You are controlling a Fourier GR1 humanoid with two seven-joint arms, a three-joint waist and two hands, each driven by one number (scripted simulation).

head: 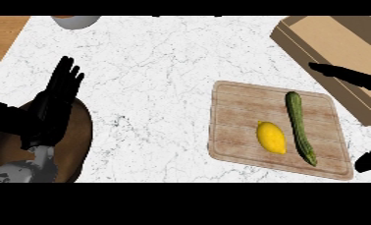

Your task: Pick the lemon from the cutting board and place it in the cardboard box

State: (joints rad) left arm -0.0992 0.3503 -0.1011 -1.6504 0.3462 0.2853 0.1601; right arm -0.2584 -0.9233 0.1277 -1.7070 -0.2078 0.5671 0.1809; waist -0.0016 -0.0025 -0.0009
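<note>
Two things lie on the wooden cutting board (239,121) near the counter's (159,71) right edge: the lemon (272,137), on the board's near half, and a long green cucumber (300,126) just beside it on the right, running from the board's far edge to its near one. The two look apart, though only narrowly. The cardboard box (330,37) sits at the counter's far right corner, open side up, beyond the board.

By its look, the lemon should be light and fairly stiff, with a rind that gives a little without bruising. Its oval, smooth skin may let it roll or slip out sideways if squeezed at the pointed ends. The likely best hold is across its broad middle, fingers on the left flank and thumb on the right, coming down from above; the narrow gap to the cucumber leaves little room on that side, so a nudge of the cucumber is a risk.

The right hand (344,75) shows as a dark shape over the box's near wall at the right edge; whether its fingers are spread or curled cannot be told. The left hand (56,96) rests at the counter's left edge, fingers straight and spread, holding nothing. A grey bowl (74,20) peeks in at the far edge.
</note>
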